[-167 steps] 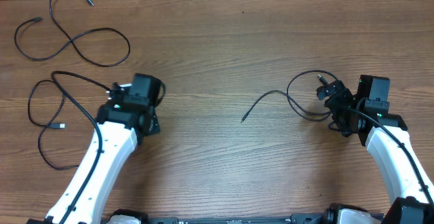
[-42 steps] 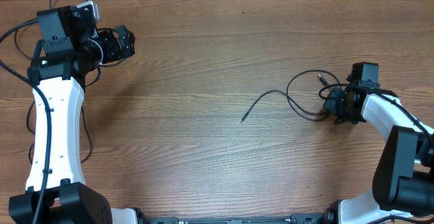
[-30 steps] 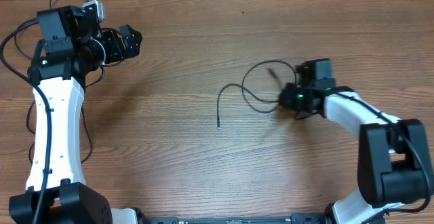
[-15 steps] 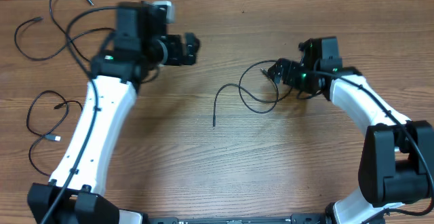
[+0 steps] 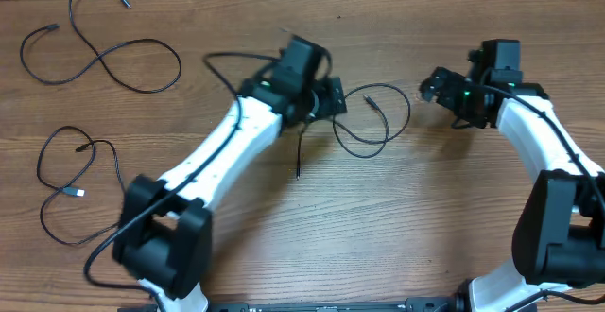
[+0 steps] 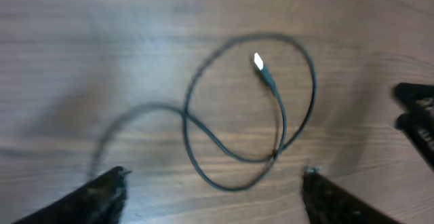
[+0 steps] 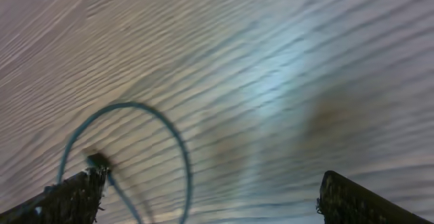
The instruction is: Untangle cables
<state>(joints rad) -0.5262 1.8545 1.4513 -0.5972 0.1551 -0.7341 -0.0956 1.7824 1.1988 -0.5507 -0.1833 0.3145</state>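
One cable (image 5: 388,142) lies mid-table as a loose loop with a tail running down-left. My left gripper (image 5: 328,99) hovers at the loop's left edge. In the left wrist view it (image 6: 211,178) is open; the cable (image 6: 187,125) with its pale plug tip (image 6: 258,61) lies on the wood just ahead, the loop's near end roughly between the tips. My right gripper (image 5: 431,85) stands just right of the loop, open and holding nothing (image 7: 213,178); the cable (image 7: 132,105) arcs at its left. Two more cables lie apart at top left (image 5: 99,57) and at the left (image 5: 40,168).
The left arm (image 5: 213,156) stretches diagonally across the table's middle. The right arm (image 5: 539,137) comes in along the right side. A thicker black wire (image 5: 227,61) loops behind the left wrist. Bare wood fills the lower middle.
The right gripper dragged the cable left, then opened, let it go and drew back right. The left arm swung from the top left corner over to the cable's loop.
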